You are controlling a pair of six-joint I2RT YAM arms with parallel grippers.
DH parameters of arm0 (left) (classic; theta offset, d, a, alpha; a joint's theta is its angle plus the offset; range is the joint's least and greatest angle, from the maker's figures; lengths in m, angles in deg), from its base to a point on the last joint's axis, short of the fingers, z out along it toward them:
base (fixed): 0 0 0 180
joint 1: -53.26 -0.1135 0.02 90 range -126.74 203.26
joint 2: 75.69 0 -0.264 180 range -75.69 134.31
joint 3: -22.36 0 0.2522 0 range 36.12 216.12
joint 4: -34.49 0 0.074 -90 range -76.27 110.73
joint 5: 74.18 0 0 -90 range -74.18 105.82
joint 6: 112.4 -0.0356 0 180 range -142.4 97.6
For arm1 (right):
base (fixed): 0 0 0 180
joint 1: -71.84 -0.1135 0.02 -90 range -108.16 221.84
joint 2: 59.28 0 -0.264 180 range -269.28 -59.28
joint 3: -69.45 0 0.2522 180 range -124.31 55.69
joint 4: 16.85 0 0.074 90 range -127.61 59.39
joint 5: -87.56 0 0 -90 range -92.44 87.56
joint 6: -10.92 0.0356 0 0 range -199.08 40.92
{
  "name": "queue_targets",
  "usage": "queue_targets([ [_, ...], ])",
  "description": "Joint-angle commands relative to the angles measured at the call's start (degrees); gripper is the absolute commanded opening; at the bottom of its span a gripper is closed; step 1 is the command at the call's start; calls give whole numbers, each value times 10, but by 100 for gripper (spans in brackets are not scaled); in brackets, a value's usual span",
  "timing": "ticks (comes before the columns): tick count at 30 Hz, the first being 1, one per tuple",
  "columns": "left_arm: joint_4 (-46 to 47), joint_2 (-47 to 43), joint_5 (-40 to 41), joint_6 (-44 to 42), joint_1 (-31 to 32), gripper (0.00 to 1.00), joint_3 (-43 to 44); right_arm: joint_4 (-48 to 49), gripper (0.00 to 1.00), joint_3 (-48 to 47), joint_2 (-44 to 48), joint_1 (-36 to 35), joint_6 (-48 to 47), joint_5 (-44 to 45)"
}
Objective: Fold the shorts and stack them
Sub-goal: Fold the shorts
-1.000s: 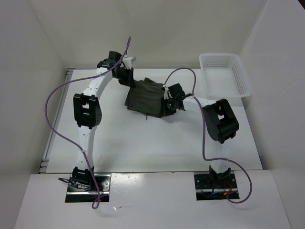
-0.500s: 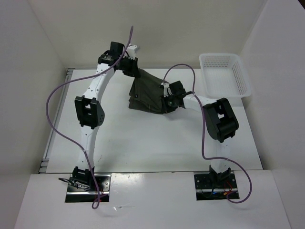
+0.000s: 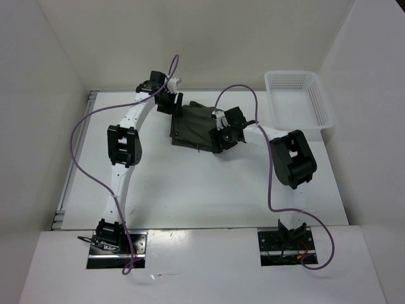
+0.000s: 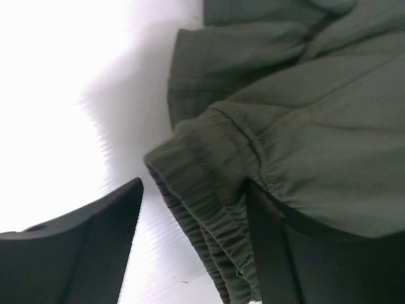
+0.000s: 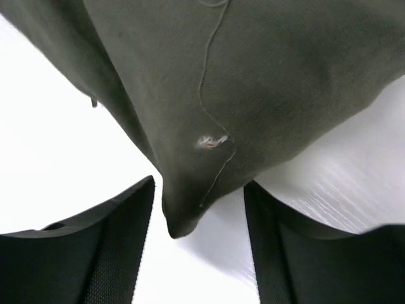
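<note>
The dark olive shorts [image 3: 192,125] lie bunched in a rough rectangle on the white table, toward the back centre. My left gripper [image 3: 168,105] sits at their far left corner, and my right gripper [image 3: 218,135] at their near right corner. In the left wrist view the left gripper [image 4: 196,190] is open. The elastic waistband [image 4: 209,164] lies between its fingers and leans on the right finger [image 4: 297,259], with a wide gap to the left one. My right gripper [image 5: 199,190] is open too; a loose corner of the shorts [image 5: 183,209] hangs between its fingers [image 5: 107,247].
A white mesh basket [image 3: 319,101] stands at the back right of the table [image 3: 190,190]. White walls close the table in at the back and on both sides. Purple cables loop off both arms.
Both grippers went from shut to open and let go of the shorts. The cloth, held up stretched between them half a second ago, has settled on the table. The left gripper dropped lower.
</note>
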Motion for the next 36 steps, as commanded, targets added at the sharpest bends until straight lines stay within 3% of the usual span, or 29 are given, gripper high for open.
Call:
queue_targets([
  [1, 21, -10, 15, -1, -9, 75, 19, -25, 65, -18, 12, 4, -43, -10],
  [3, 21, -29, 15, -1, -9, 90, 19, -44, 72, -18, 30, 4, -59, -18],
  [6, 21, -67, 10, -1, -20, 100, -2, -80, 76, -24, 54, 4, -90, -42],
  [8, 15, -110, -3, -1, -27, 100, -27, -94, 78, -31, 78, 17, -95, -65],
  [15, 15, -242, -47, -1, -48, 100, -256, -149, 80, -49, 156, 61, -116, -79],
  [21, 75, -353, -81, -1, -32, 100, -451, -144, 80, -40, 204, 109, -116, -47],
  [26, 104, -347, -97, -1, -4, 96, -475, -103, 79, 0, 231, 121, -104, -41],
  [29, 104, -321, -102, -1, 2, 91, -451, -64, 72, 1, 212, 121, -71, -46],
  [31, 104, -307, -102, -1, 2, 86, -443, -39, 70, -20, 185, 121, -26, -46],
  [36, 122, -295, -91, -1, 7, 86, -448, 0, 67, -146, 60, 121, 75, -41],
])
